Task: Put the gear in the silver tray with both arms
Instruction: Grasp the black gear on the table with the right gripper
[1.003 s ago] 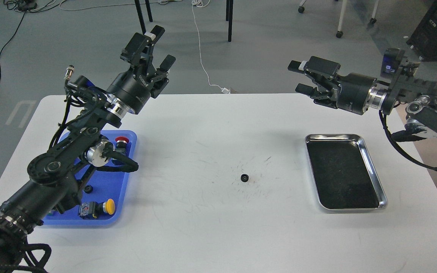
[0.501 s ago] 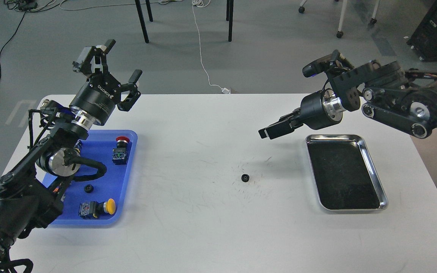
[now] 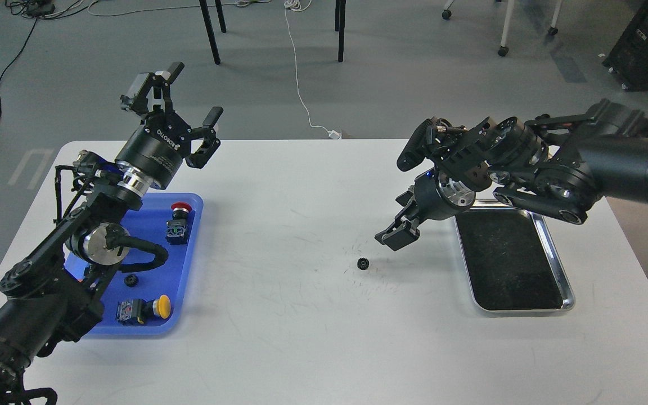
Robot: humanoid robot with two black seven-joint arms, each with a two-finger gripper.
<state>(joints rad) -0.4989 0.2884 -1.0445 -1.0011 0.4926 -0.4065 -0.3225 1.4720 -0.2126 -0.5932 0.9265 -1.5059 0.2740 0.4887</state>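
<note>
A small black gear (image 3: 363, 262) lies on the white table near its middle. The silver tray (image 3: 558, 269) with a black inner surface sits to the right and holds nothing. My right gripper (image 3: 393, 237) points down and left, open, just above the table and a little up and right of the gear, not touching it. My left gripper (image 3: 189, 104) is open and empty, raised above the table's far left edge, far from the gear.
A blue plastic tray (image 3: 158, 275) at the left holds a red push button (image 3: 179, 223), a yellow push button (image 3: 144, 309) and a small black gear-like part (image 3: 131, 279). My left arm's elbow hangs over it. Cables and chair legs are on the floor beyond the table.
My right gripper has swung down and left from beside the silver tray to just above the gear. My left gripper has shifted left and slightly down. The gear has not moved.
</note>
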